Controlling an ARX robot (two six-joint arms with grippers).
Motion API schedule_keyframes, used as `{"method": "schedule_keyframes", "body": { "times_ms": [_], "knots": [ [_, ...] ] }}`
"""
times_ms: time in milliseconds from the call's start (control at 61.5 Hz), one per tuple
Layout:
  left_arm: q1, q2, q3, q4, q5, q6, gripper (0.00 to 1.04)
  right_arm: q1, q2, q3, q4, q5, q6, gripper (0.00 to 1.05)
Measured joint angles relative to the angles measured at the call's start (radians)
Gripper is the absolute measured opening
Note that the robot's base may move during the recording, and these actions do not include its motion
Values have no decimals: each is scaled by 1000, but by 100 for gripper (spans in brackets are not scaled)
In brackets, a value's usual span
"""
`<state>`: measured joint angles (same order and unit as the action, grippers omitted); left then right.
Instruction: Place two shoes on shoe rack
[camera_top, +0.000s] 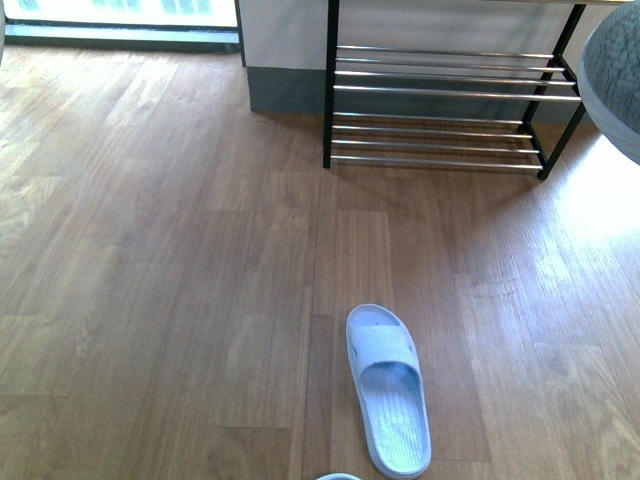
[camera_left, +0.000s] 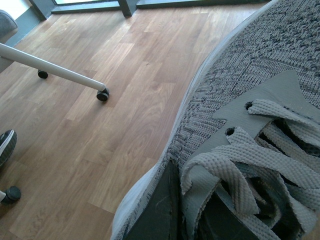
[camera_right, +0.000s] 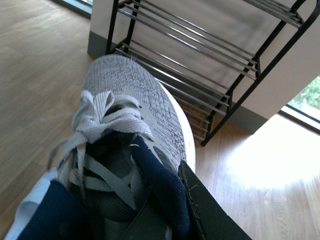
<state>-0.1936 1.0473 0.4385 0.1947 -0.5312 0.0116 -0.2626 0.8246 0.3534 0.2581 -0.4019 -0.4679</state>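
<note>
Item 1, first shoe (camera_left: 240, 75): grey knit, grey laces, fills the left wrist view, raised over the wood floor (camera_top: 150, 250). The left gripper (camera_left: 192, 212) is clamped on its collar, with one dark finger (camera_left: 162, 210) against the outer side. Item 2, second shoe (camera_right: 135, 105): same grey knit with navy lining, toe pointing toward the rack (camera_top: 440, 92) and not yet on it. In the front view it shows at the right edge, just beside the rack's right end. The right gripper (camera_right: 177, 210) is closed on its collar, black finger (camera_right: 212, 217) outside the navy lining. Item 3, rack: black frame with chrome rods, standing against the wall at the far side of the floor. Item 4, pale slipper (camera_top: 388, 388): flat on the floor, well apart from the rack. Item 5, white chair leg (camera_left: 50, 69) with a black caster (camera_left: 102, 94), on the floor near the first shoe.
</note>
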Motion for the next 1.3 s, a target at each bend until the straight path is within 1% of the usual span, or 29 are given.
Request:
{"method": "schedule_keyframes", "body": {
  "times_ms": [195,472,732,944,1302],
  "knots": [
    [0,0,0,0,5,0,1,0,0,0,0,-10,0,1],
    [-2,2,0,0,8,0,1,-3,0,0,0,11,0,1],
    [-2,0,0,0,7,0,1,-2,-1,-1,0,-2,0,1],
    [-7,0,0,0,16,0,1,-7,0,-2,-1,19,0,1],
    [-6,0,0,0,8,0,1,-6,0,-2,-1,2,0,1]
  ]
}}
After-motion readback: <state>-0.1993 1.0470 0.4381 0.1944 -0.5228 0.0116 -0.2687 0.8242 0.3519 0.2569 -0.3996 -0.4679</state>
